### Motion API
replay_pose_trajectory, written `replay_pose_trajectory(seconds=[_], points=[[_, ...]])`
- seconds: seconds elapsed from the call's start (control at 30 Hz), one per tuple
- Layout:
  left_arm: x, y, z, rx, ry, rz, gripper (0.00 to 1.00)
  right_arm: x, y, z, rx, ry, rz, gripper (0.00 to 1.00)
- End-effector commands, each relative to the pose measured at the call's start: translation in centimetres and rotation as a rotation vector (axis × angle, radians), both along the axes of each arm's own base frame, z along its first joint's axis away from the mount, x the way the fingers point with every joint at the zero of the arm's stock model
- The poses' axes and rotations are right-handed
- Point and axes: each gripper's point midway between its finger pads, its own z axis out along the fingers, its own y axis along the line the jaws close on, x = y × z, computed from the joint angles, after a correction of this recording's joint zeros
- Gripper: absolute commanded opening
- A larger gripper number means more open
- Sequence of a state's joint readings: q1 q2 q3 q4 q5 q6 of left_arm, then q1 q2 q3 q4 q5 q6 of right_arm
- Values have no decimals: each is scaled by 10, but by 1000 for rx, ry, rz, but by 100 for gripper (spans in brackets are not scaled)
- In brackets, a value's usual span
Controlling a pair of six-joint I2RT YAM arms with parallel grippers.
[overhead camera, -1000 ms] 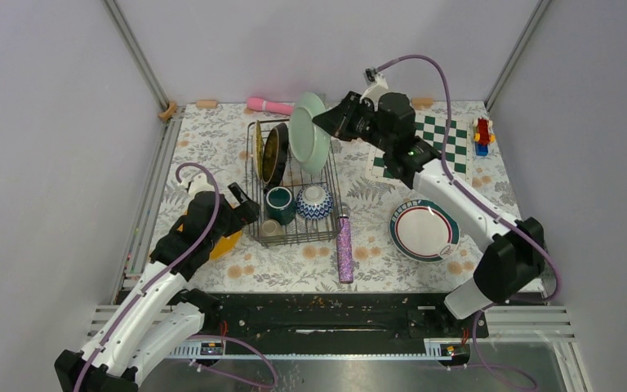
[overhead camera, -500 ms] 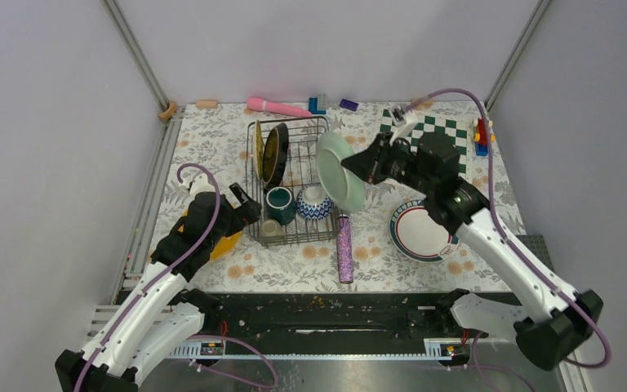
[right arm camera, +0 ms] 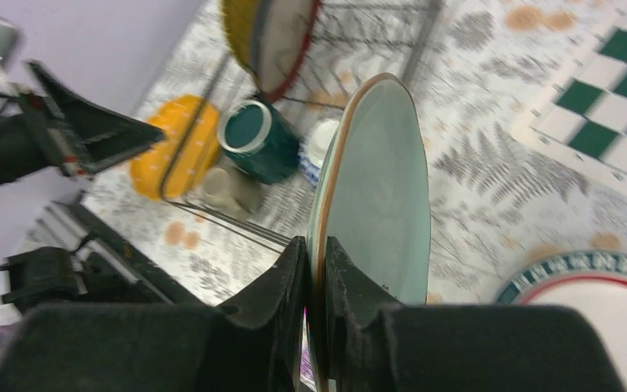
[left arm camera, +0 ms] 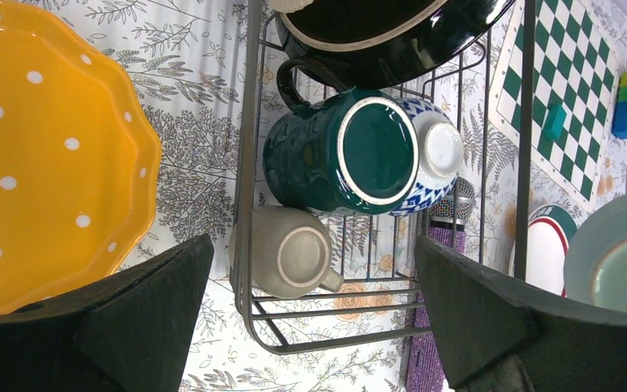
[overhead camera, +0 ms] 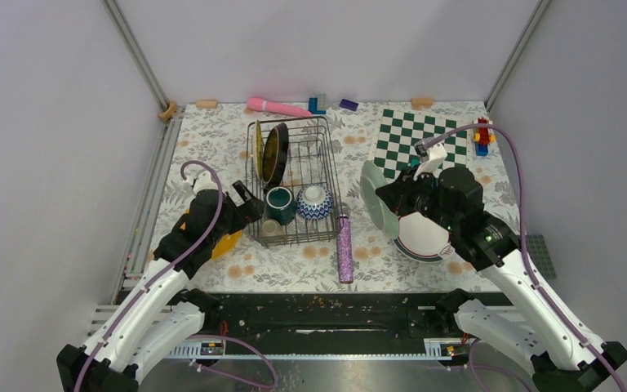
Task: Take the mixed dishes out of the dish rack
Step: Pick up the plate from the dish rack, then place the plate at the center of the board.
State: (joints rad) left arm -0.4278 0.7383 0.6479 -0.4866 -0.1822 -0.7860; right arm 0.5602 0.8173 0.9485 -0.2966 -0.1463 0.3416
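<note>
The black wire dish rack (overhead camera: 326, 175) holds a yellow plate (overhead camera: 259, 151) and a dark red-rimmed plate (overhead camera: 276, 153) upright, a dark teal mug (overhead camera: 278, 202), a patterned bowl (overhead camera: 315, 201) and a greyish cup (overhead camera: 270, 228). My right gripper (overhead camera: 393, 200) is shut on the rim of a pale green plate (overhead camera: 374, 200), held on edge right of the rack, over the white plate with a green-red rim (overhead camera: 424, 237). My left gripper (overhead camera: 245, 204) is open at the rack's near left corner, above the cup (left arm camera: 286, 249). A yellow dotted plate (left arm camera: 41, 155) lies on the table beside it.
A glittery purple cylinder (overhead camera: 344, 245) lies by the rack's near right corner. The green-white checkered board (overhead camera: 420, 139) is at the back right, toy bricks (overhead camera: 482, 135) beyond it. A pink object (overhead camera: 273, 106) and small blue pieces (overhead camera: 317, 104) lie behind the rack.
My right arm has carried the pale green plate from above the rack's back, to the right and nearer, down over the white plate. The left arm has barely moved.
</note>
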Motion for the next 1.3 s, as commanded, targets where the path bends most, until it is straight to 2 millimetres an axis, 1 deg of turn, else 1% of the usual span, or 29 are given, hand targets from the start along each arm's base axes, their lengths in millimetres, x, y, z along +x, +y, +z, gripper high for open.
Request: replay_pose_trajectory(seconds=[0.0, 0.1, 0.17, 0.3, 0.4, 0.53, 0.7, 1.07, 1.27], points=[[13, -10, 22, -39, -73, -25, 99, 12, -40, 16, -107, -59, -193, 0], [13, -11, 22, -39, -78, -33, 99, 14, -68, -2, -224, 12, -316, 0], [14, -10, 19, -28, -71, -33, 99, 14, -81, -9, -276, 38, -371, 0], [14, -10, 16, -19, -65, -34, 99, 14, -103, -20, -376, 80, -459, 0], [14, -9, 14, -10, -59, -33, 99, 18, -113, -34, -460, 116, -500, 0], [15, -8, 13, -4, -57, -27, 99, 25, -119, -51, -558, 168, -526, 0], [14, -6, 11, 5, -56, -24, 99, 34, -127, -59, -639, 186, -576, 0], [16, -2, 7, 27, -52, -10, 99, 44, -129, -91, -737, 260, -616, 0], [16, 0, 4, 34, -47, 1, 99, 48, -130, -98, -758, 267, -643, 0]])
